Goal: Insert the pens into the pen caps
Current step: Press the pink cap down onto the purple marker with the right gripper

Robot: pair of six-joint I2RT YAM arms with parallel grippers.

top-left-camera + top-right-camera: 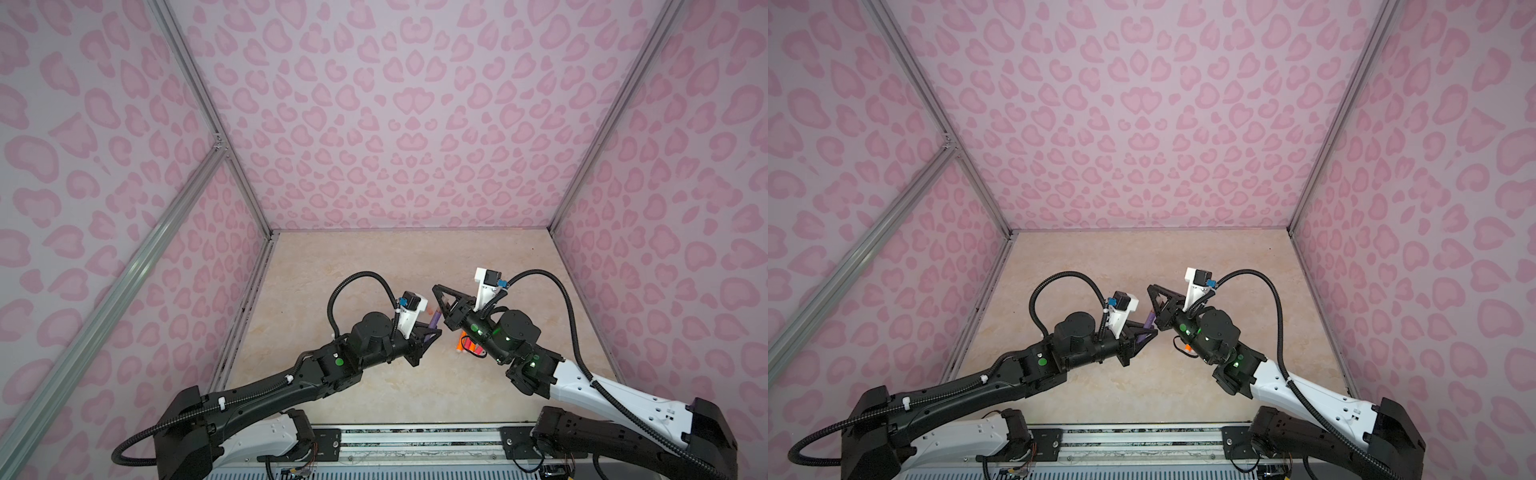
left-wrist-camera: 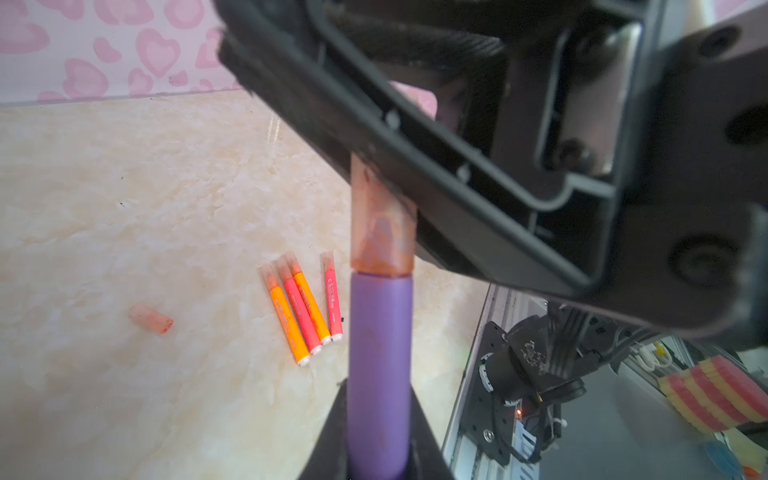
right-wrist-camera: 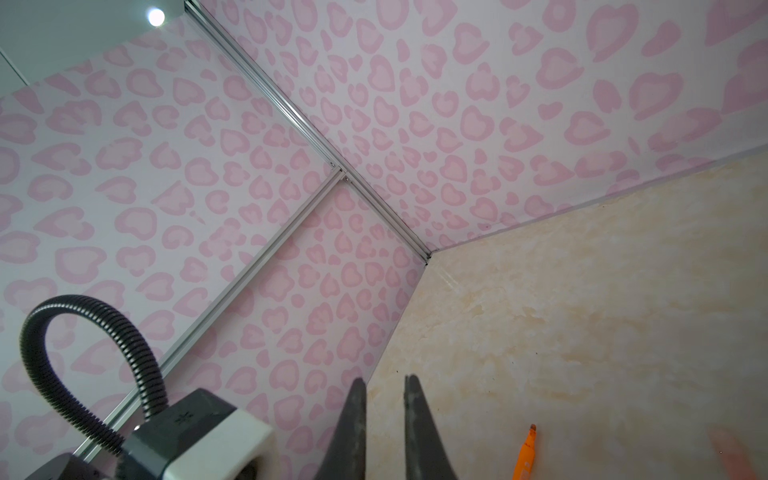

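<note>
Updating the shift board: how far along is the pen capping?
Done: four capped orange and pink marker pens lie together on the marbled table. In hand: the left gripper holds the purple marker pen, a translucent cap on its tip, held by the shut right gripper. Left: one uncapped orange pen and one loose translucent cap.

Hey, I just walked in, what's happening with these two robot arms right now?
The left claw is shut on a purple pen, with a translucent cap sitting over its tip. The right claw is shut on the end of that cap. Four capped pens lie together on the table, plus one loose cap and an uncapped orange pen.
</note>
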